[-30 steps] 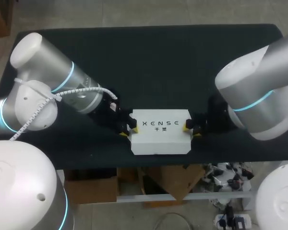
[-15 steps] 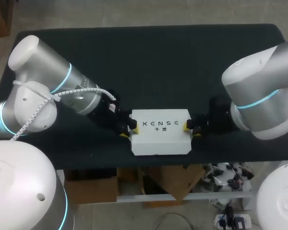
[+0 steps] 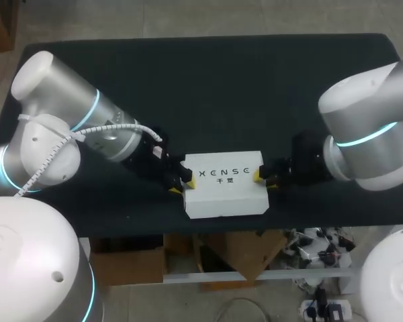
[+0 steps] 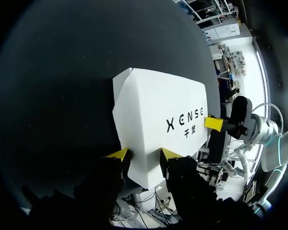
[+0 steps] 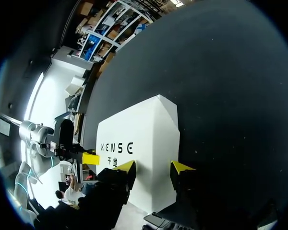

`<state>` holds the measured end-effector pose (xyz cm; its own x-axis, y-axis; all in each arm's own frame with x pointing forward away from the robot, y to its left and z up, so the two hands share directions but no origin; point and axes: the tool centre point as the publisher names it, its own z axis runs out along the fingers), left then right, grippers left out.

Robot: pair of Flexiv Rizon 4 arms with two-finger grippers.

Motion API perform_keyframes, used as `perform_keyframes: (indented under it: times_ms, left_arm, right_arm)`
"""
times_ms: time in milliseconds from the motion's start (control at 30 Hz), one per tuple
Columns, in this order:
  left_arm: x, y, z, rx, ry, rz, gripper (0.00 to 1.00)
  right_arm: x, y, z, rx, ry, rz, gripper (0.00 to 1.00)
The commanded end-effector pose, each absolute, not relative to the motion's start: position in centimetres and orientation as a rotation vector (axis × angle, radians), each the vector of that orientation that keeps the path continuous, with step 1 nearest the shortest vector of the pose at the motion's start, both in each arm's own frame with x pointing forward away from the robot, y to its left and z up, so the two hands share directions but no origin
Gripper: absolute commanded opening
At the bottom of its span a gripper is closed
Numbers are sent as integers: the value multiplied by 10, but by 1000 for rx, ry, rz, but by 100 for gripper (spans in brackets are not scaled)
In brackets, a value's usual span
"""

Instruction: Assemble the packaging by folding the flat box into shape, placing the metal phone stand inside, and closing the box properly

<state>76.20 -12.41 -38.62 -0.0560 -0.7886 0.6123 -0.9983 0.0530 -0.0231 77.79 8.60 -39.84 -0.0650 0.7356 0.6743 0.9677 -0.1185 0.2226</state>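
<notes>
the white box [image 3: 225,184] lay closed and flat on the dark bench [image 3: 221,87], close to its near edge, printed face up. its short ends tapered at the corners.

the left pincer [image 3: 181,181] stood at the box's left end with its fingers moderately apart. in the left wrist view the pincer [image 4: 143,155] had its yellow tips set on either side of that end of the box [image 4: 158,110], clamped across it. the right pincer [image 3: 263,180] stood likewise at the opposite end. its own view showed the pincer [image 5: 153,166] parted, with its tips on the end of the box [image 5: 139,139].

the left arm [image 3: 67,127] and the right arm [image 3: 369,134] reached in from either side.
</notes>
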Motion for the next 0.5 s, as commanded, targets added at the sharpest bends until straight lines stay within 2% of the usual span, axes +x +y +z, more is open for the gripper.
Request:
perform_keyframes:
  times_ms: [33,500]
  left_arm:
    - [762,-136,-397,1773,-1890,632,41]
    - [763,-142,-391,1759,-1849,590,40]
  right_arm:
    - [781,93,-404,-1809,-1780,-1050,48]
    - [783,98,-400,-1777,-1783,-1013,47]
